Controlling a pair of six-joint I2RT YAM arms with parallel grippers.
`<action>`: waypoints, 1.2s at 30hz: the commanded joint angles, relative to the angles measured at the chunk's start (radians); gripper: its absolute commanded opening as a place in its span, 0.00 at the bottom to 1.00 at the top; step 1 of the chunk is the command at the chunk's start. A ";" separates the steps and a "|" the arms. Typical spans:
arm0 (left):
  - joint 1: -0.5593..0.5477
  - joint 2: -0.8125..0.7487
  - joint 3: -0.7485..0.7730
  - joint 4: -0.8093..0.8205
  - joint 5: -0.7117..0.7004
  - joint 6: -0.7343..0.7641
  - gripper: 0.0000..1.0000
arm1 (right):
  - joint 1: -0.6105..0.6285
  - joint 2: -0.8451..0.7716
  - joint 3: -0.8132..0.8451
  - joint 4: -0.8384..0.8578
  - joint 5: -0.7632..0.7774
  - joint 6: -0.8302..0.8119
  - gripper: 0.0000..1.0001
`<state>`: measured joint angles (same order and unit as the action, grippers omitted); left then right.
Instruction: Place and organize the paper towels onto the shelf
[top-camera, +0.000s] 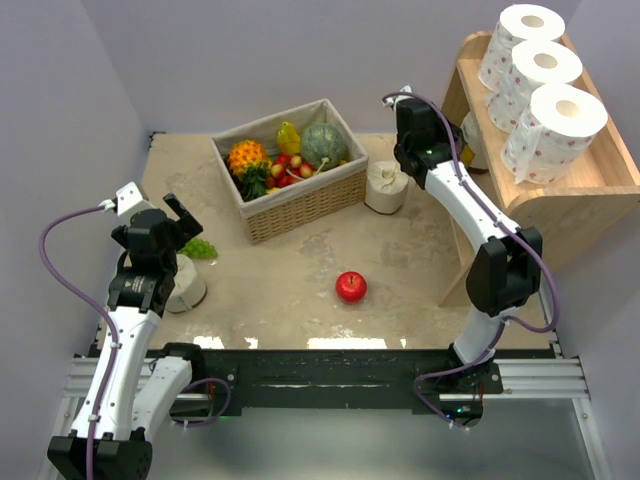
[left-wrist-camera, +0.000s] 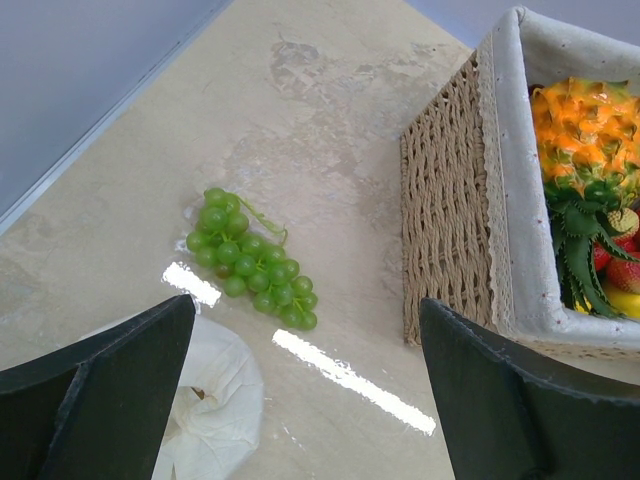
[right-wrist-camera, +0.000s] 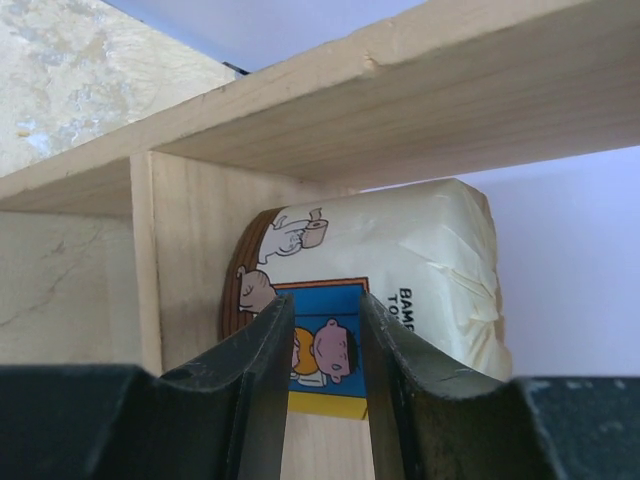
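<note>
Three dotted paper towels (top-camera: 545, 65) are already sitting in a row on the top tier of the shelf (top-camera: 590, 195) at the upper right of the overhead view, while two plain ones are waiting on the desk (top-camera: 290, 270). One cream roll (top-camera: 386, 187) is standing just beside the right end of the wicker basket (top-camera: 300, 205) near the top centre, and a second cream roll (top-camera: 186, 287) is sitting at the lower left, partly under the left arm. The left pincer (left-wrist-camera: 307, 310) is hovering above that roll with its fingers spread wide and gripping nothing; in its wrist view the roll is peeking in at the bottom left, just below a bunch of grapes (left-wrist-camera: 250, 262). The right pincer (right-wrist-camera: 327, 310) is facing the shelf's lower tier, its fingers parted only narrowly and holding nothing, and a wrapped pack (right-wrist-camera: 400, 260) with a printed label is standing in there behind them. The rolls are looking light and soft, so a hard squeeze is likely to be crushing them out of round, and the crumpled paper on top of the near roll could be snagging. Gripping gently across the middle of the side wall is looking safest, or pinching the wall with one finger inside the hollow core.
</note>
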<state>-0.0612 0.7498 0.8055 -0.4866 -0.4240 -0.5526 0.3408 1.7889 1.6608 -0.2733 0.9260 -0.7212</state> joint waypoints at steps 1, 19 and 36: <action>-0.005 -0.001 0.001 0.037 -0.018 0.022 1.00 | -0.003 0.004 0.060 0.008 0.005 -0.044 0.36; -0.005 -0.010 -0.002 0.045 -0.002 0.026 1.00 | 0.121 -0.149 0.002 -0.237 -0.533 0.209 0.62; -0.014 -0.009 -0.002 0.046 -0.004 0.028 1.00 | 0.093 -0.026 -0.098 -0.265 -0.783 0.169 0.81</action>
<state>-0.0689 0.7494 0.8055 -0.4858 -0.4225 -0.5396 0.4519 1.7561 1.5669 -0.5232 0.2314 -0.4957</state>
